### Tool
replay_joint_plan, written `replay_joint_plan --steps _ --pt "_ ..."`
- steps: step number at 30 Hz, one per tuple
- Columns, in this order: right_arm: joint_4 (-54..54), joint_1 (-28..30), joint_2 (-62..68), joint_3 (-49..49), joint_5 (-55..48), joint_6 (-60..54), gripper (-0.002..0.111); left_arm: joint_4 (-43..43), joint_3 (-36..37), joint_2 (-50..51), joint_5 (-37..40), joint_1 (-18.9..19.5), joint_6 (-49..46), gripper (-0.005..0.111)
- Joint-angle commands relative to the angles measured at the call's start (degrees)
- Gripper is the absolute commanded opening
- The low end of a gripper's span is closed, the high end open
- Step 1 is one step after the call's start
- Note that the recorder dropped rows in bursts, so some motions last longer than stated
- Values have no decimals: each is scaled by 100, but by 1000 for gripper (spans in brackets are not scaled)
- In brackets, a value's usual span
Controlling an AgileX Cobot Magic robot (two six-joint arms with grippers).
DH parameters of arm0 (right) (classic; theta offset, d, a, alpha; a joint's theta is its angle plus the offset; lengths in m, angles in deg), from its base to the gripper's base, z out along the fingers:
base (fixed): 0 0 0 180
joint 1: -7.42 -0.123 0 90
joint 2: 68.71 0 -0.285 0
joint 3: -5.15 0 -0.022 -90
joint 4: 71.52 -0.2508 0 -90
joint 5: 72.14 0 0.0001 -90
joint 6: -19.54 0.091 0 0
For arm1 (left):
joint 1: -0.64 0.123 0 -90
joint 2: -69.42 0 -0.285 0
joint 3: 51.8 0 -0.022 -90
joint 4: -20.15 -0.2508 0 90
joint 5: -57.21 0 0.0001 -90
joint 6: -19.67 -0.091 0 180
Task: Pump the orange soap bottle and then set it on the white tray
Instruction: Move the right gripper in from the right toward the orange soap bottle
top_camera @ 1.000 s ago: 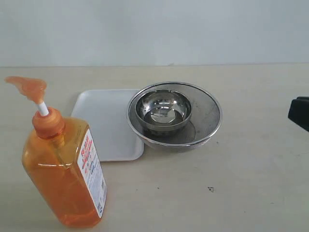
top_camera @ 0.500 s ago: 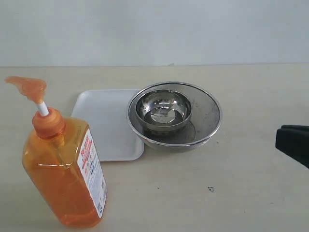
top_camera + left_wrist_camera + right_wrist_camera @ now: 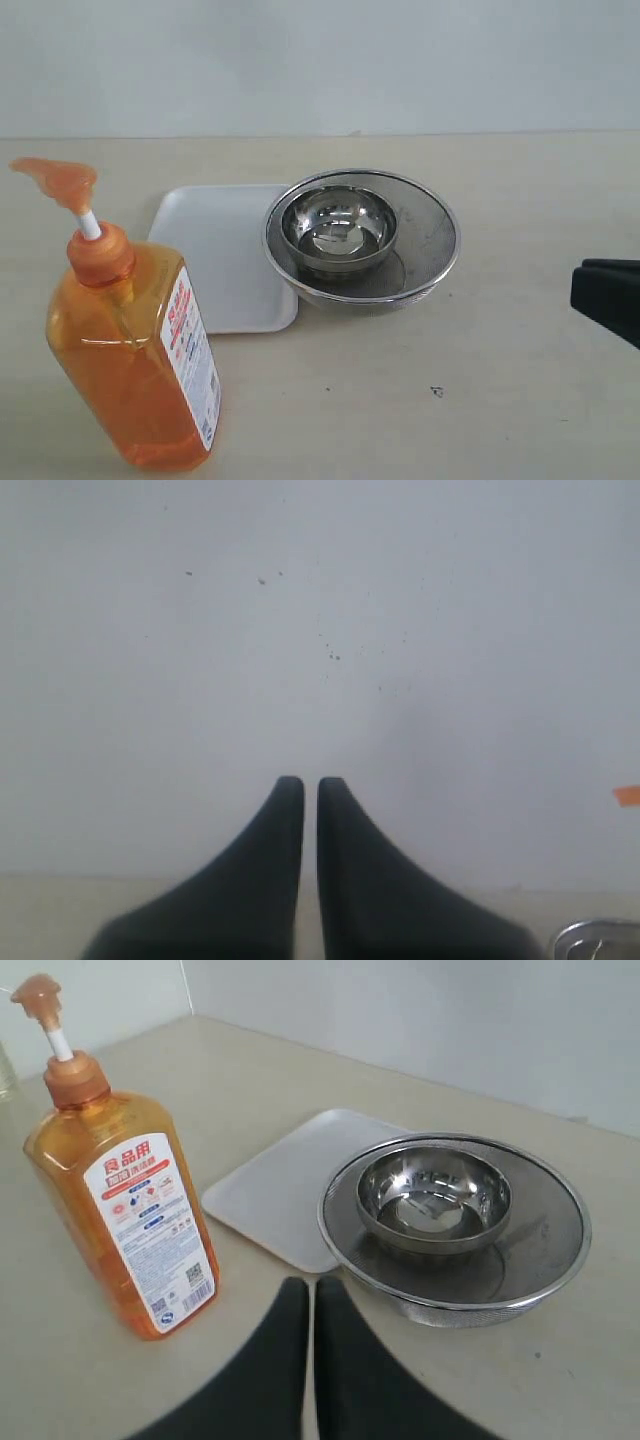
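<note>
Tall translucent orange soap bottle (image 3: 130, 360) stands upright on the beige desk (image 3: 500, 400), lower left of the frame. Its long axis is vertical, the pump spout points to the upper left, and the white label faces right. The flat white rectangular tray (image 3: 215, 250) lies just behind it, not touching. A round steel mesh strainer bowl (image 3: 432, 245) sits at the tray's right edge, with a small shiny steel bowl (image 3: 338, 228) inside.

Nothing differs from half a second ago. A second ago the right arm (image 3: 606, 298) sat higher and further out; now it pokes in at mid-right edge. Right jaws nearly closed — thin slit, empty, facing bottle and bowls. Left jaws the same — thin slit, empty, facing a blank wall (image 3: 320, 630).
</note>
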Motion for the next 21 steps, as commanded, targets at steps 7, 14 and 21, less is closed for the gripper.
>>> replay_joint_plan --steps 7,14,21 --pt "10 -14 18 -30 -56 -61 0 -10 16 -15 -718 17 566 5" --pt "-25 -14 152 -30 14 -51 0 -73 16 -15 -420 17 1795 5" --pt "-1300 -14 1424 -30 290 -990 0 -123 -1097 265 1707 17 1545 5"
